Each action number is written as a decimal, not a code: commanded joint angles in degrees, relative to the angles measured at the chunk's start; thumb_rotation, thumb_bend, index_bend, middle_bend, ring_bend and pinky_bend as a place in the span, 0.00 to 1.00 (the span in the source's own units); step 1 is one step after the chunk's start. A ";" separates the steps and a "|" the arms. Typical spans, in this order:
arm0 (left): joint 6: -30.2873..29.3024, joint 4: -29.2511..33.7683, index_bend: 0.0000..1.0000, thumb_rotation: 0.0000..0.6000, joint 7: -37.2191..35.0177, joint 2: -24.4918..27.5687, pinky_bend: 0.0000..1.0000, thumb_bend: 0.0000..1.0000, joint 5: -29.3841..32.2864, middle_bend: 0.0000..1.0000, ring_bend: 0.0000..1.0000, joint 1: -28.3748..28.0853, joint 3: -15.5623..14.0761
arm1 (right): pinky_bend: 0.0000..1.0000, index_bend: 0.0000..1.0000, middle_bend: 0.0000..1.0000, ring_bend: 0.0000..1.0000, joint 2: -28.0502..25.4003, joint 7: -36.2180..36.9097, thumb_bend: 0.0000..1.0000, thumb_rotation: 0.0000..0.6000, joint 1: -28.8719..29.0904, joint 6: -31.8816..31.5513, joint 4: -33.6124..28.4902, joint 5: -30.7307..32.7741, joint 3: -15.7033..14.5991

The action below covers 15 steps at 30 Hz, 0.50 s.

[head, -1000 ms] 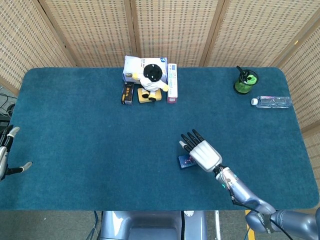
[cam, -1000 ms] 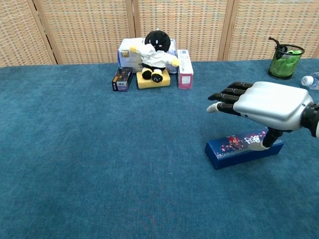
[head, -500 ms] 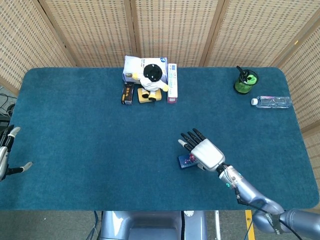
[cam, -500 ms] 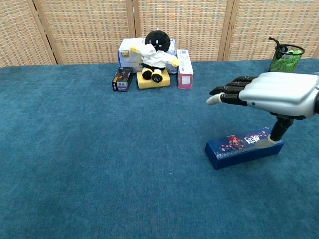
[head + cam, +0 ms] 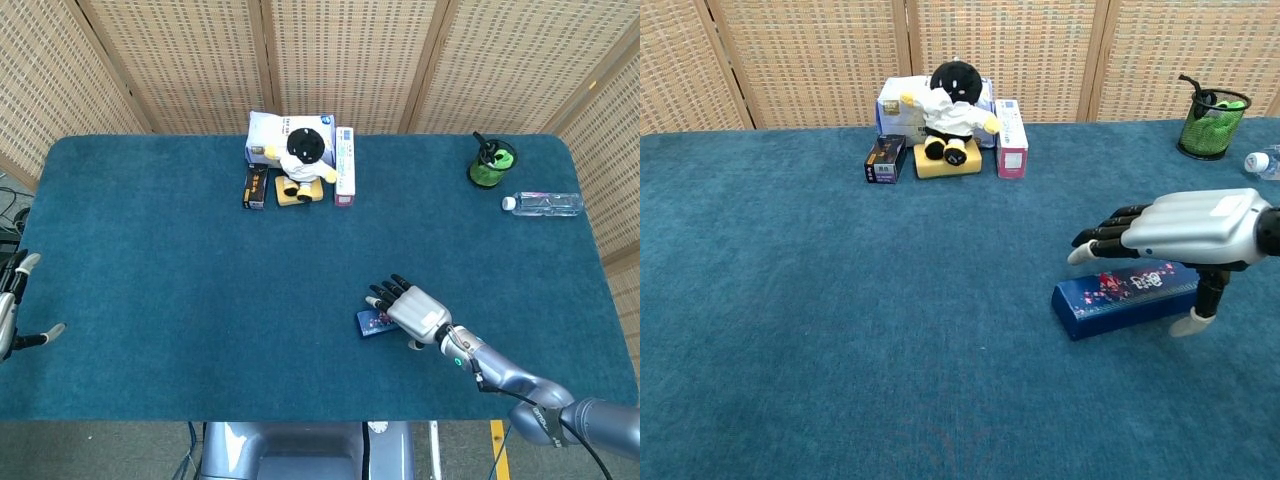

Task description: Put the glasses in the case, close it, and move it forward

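The glasses case (image 5: pixel 1120 298) is a long dark blue box with a red pattern. It lies closed on the blue tabletop, right of centre, and its left end shows in the head view (image 5: pixel 370 323). My right hand (image 5: pixel 1195 228) hovers just over its right half, palm down, with the fingers stretched out to the left and the thumb hanging down at the case's near right end. The head view shows the same right hand (image 5: pixel 415 313) covering most of the case. My left hand (image 5: pixel 12 305) stays at the far left table edge, fingers apart and holding nothing. No glasses are visible.
At the back centre, a plush toy (image 5: pixel 953 110) sits among small boxes (image 5: pixel 1011 137). A green mesh pen cup (image 5: pixel 1213 123) and a lying water bottle (image 5: pixel 543 203) are at the back right. The table (image 5: pixel 180 290) is covered in blue carpet.
My right hand has dropped lower over the case and drawn back toward the near edge. Its thumb has moved off the case's top to its near side. The case has not moved.
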<state>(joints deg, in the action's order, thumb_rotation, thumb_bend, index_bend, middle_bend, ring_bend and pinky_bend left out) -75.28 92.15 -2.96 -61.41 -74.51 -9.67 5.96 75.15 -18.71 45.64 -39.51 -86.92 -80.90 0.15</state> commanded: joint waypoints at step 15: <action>0.16 -0.24 0.00 1.00 -0.31 0.05 0.00 0.00 0.15 0.00 0.00 -0.01 0.04 | 0.00 0.51 0.48 0.04 7.19 3.44 0.47 1.00 -1.62 -6.83 7.89 -3.31 0.14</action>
<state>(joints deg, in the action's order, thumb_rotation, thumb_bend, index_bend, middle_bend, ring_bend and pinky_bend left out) -75.11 91.92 -3.26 -61.36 -74.35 -9.68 6.01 81.36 -16.24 44.55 -44.93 -80.18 -83.00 0.33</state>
